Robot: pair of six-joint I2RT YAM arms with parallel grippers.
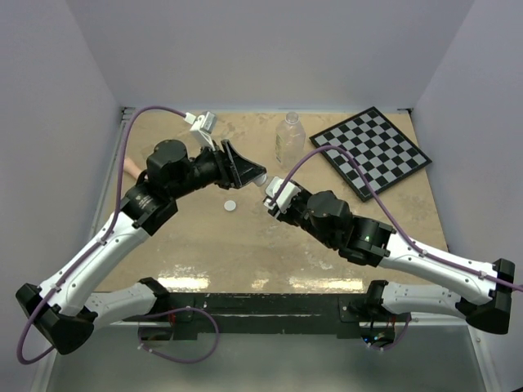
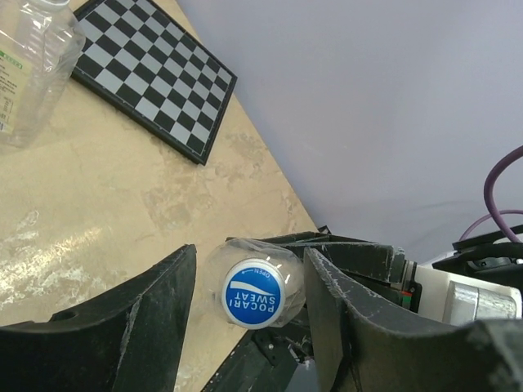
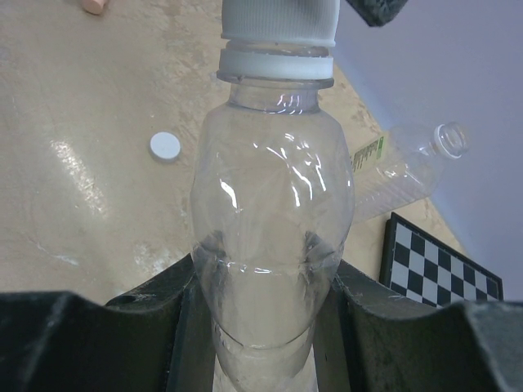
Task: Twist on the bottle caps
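My right gripper (image 3: 265, 273) is shut on the body of the small clear bottle (image 3: 274, 196), which it holds off the table with its neck towards the left arm. A blue-topped cap (image 2: 254, 292) sits on that neck. My left gripper (image 2: 252, 255) stands open around this cap, with a gap on each side between cap and fingers (image 2: 155, 314). From above, the two grippers (image 1: 253, 174) (image 1: 274, 194) meet over the table's middle. The white cap (image 1: 231, 206) lies loose on the table nearby. The tall clear bottle (image 1: 289, 137) stands uncapped at the back.
A black-and-white checkerboard (image 1: 369, 151) lies at the back right, next to the tall bottle. A pink stick (image 3: 94, 6) lies at the left, partly behind my left arm. Grey walls close the table in on three sides.
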